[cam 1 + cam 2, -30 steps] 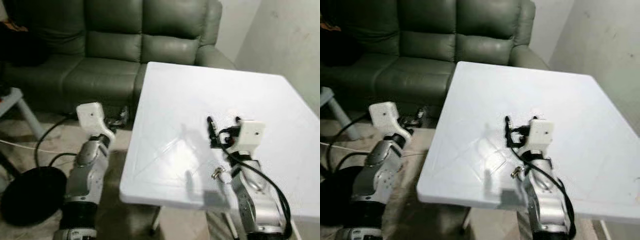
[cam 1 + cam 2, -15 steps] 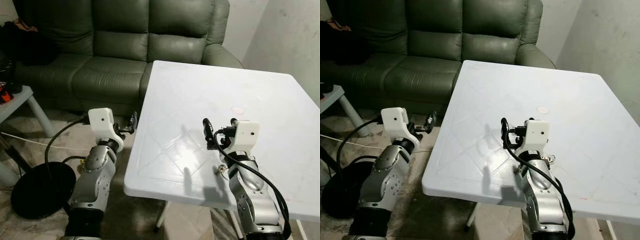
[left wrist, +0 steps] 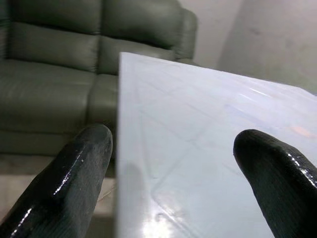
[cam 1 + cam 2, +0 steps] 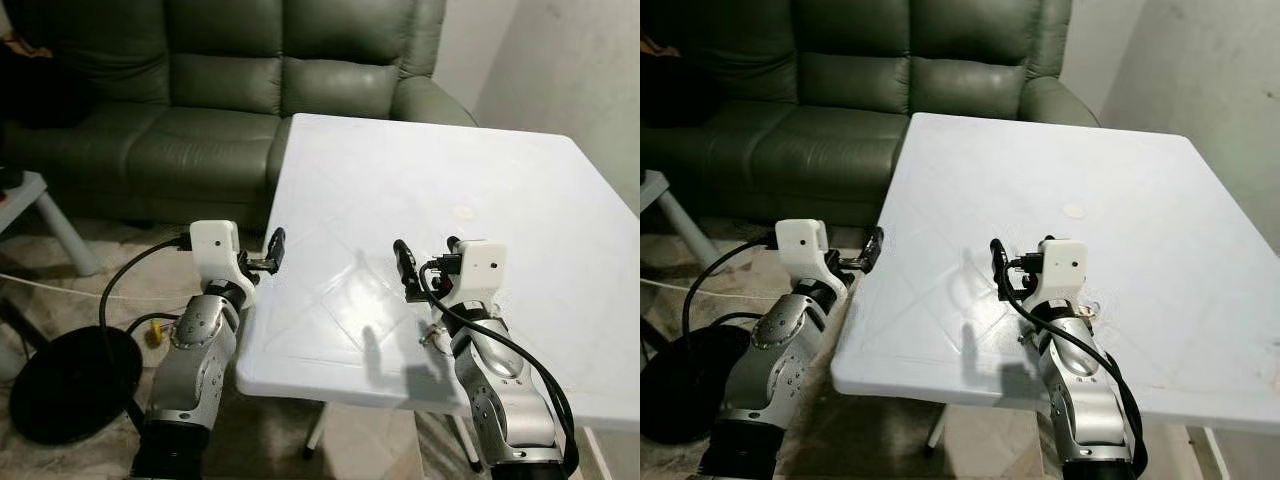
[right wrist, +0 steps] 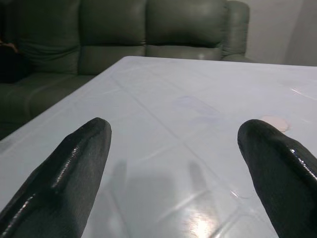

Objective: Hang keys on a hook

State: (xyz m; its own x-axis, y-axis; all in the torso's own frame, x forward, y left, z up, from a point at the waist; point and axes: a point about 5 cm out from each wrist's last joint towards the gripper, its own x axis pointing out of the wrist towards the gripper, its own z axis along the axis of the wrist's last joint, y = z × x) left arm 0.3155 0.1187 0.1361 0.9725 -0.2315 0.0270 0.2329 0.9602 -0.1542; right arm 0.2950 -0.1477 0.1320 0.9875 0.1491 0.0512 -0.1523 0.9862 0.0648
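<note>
— Since my head cameras look down, I see the keys (image 4: 433,336) near the table (image 4: 400,180)'s front edge, tucked under the right arm; orientation unclear.

— Grippers?

— Wrist views show right gripper (image 5: 173,168) and left gripper (image 3: 171,173) spread apart, empty.

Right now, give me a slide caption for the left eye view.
Right gripper open above the white plastic table, metal keys beside its forearm; left gripper open at the table's edge, green leather sofa behind.
</note>
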